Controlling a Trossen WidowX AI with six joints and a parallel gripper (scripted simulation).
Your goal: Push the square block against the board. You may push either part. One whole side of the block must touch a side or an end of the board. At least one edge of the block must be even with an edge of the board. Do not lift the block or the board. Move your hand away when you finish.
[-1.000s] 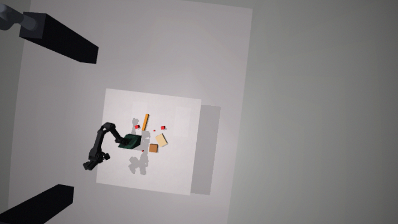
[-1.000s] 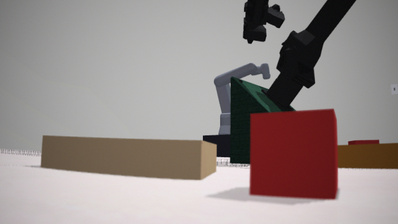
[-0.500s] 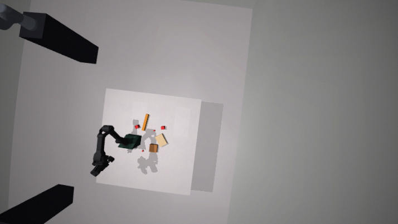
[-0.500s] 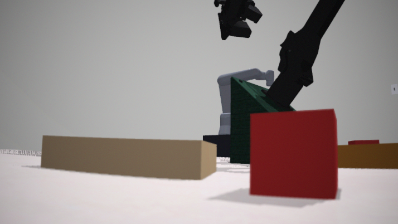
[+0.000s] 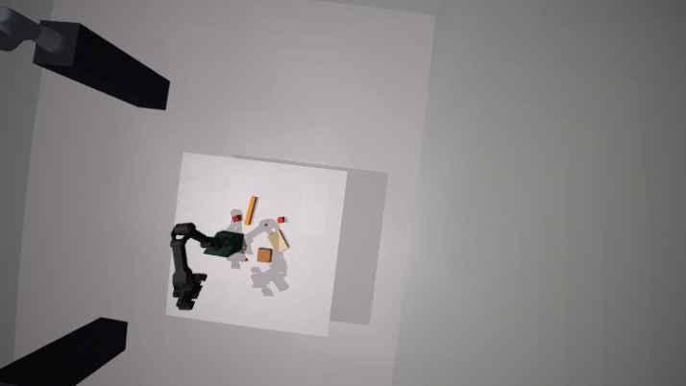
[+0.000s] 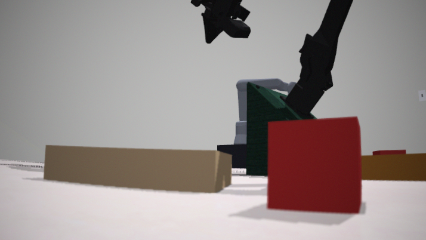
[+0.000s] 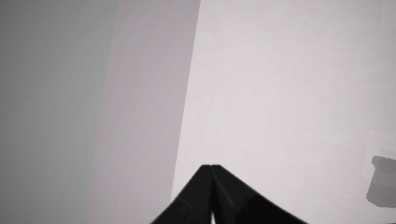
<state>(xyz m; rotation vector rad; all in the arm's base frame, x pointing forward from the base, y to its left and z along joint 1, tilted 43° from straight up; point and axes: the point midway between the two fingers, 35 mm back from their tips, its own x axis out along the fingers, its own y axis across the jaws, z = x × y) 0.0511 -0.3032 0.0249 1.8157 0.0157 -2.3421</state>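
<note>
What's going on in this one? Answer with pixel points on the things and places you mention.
A black robot arm (image 5: 180, 256) (image 6: 317, 57) is handling nothing: its tool (image 5: 193, 289) (image 6: 209, 41) (image 7: 210, 173) is shut, raised above the white tabletop (image 5: 298, 307) (image 6: 119, 215) (image 7: 260, 100) and away from the pieces. The brown square block (image 5: 264, 254) sits close to the flat tan rectangular board (image 5: 278, 241) (image 6: 131, 168), which is turned at an angle to it. No whole side meets the board, so the push looks unfinished.
</note>
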